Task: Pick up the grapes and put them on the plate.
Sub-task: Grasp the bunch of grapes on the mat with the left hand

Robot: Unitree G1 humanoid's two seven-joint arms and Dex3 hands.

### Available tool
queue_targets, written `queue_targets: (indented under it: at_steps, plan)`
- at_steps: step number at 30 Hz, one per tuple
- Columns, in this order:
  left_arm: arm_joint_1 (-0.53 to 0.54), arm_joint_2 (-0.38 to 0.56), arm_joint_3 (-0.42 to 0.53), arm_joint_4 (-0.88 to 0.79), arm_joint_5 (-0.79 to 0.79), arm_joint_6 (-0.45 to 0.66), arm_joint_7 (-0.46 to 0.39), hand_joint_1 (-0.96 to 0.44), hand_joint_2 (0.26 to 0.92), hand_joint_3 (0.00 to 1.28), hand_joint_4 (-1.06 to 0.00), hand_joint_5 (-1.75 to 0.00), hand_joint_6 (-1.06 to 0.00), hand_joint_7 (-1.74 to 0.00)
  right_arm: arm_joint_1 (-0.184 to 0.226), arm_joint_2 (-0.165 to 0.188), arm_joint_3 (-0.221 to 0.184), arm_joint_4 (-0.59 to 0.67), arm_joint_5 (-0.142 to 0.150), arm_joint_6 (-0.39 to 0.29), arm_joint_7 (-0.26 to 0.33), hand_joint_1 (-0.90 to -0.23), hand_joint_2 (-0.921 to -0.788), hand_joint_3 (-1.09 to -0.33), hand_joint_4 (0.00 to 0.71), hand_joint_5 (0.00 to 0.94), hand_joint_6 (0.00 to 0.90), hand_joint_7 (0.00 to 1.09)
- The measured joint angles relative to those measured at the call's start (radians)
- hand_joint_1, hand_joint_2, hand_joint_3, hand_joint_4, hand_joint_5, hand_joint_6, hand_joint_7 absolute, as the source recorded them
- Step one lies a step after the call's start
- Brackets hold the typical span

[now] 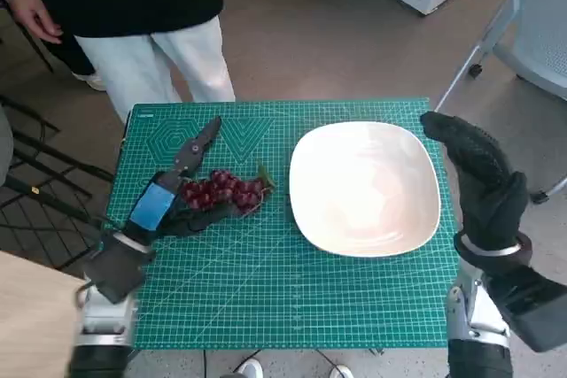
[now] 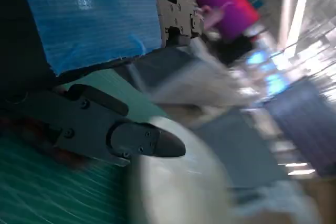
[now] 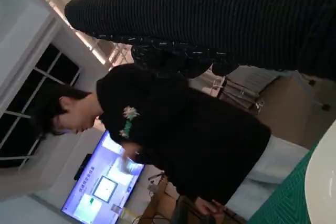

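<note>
Grapes [image 1: 221,191], a dark red bunch with a bit of green stem, lie on the green cutting mat [image 1: 266,307] that covers the bench, left of the white plate [image 1: 363,188] and apart from it. We see the left hand [image 1: 182,196] hovering over the bunch from the robot's side: its blue-taped back sits just beside the fruit, one of its fingers [image 1: 199,143] points away across the mat past the grapes, and the others reach along the near side of the bunch. Those fingers are open above the grapes and have not closed on them; the bunch looks to be lying on the mat.

From the left wrist view, which is blurred, we make out the blue tape [image 2: 89,14], a black finger [image 2: 142,140] stretched over the mat with a reddish smear of fruit [image 2: 31,129] under the hand, and the pale rim of the plate [image 2: 173,187] close by.

Our right hand [image 1: 483,183] in its knitted glove hovers upright at the plate's right edge, holding nothing, its fingers held together and roughly straight, pointing away from the robot.

Beyond the far edge of the bench stands a person [image 1: 142,15] in a black top and white trousers; the right wrist view shows the same person [image 3: 178,135] before a lit screen [image 3: 102,184].
</note>
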Motion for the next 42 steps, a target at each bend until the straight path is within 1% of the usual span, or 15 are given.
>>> queue_targets:
  at_steps: [4,7,14,19,23,30,42]
  plan:
    - [0.006,0.043,-0.038,-0.085,0.161,0.114,0.037,-0.56,0.820,0.00,-0.01,0.00,-0.11,-0.01,0.000,-0.001,-0.001,-0.006,0.000,0.006,0.000,-0.576,-0.921,-0.711,0.187,0.000,-0.001,0.41]
    - [0.006,0.058,-0.071,-0.130,0.242,0.209,0.042,-0.54,0.788,0.00,0.00,0.00,-0.12,-0.01,0.001,-0.001,-0.001,-0.007,-0.001,0.011,0.000,-0.578,-0.921,-0.712,0.182,0.000,-0.001,0.40]
    - [0.003,0.069,-0.154,-0.181,0.369,0.412,0.011,-0.51,0.751,0.00,0.00,0.00,-0.15,-0.02,0.002,-0.001,-0.002,-0.008,-0.003,0.013,0.000,-0.593,-0.921,-0.715,0.179,0.000,-0.001,0.40]
    - [-0.011,0.069,-0.207,-0.196,0.420,0.509,-0.012,-0.50,0.741,0.00,-0.01,0.00,-0.16,-0.01,0.003,-0.002,-0.003,-0.008,-0.003,0.013,-0.001,-0.592,-0.921,-0.717,0.180,0.001,-0.001,0.40]
    - [-0.027,0.071,-0.236,-0.198,0.432,0.554,-0.027,-0.49,0.740,0.00,-0.01,0.00,-0.16,-0.01,0.003,-0.002,-0.004,-0.008,-0.003,0.015,-0.001,-0.591,-0.921,-0.717,0.181,0.001,-0.001,0.40]
    - [-0.052,0.078,-0.270,-0.197,0.433,0.597,-0.054,-0.46,0.739,0.00,-0.01,0.00,-0.16,0.00,0.006,-0.001,-0.005,-0.015,-0.005,0.018,-0.005,-0.592,-0.921,-0.720,0.183,0.002,-0.001,0.40]
    - [-0.086,0.085,-0.300,-0.160,0.424,0.624,-0.067,-0.44,0.739,0.00,0.00,0.00,-0.16,0.00,0.008,-0.001,-0.006,-0.014,-0.006,0.014,-0.014,-0.593,-0.921,-0.727,0.183,0.002,-0.001,0.40]
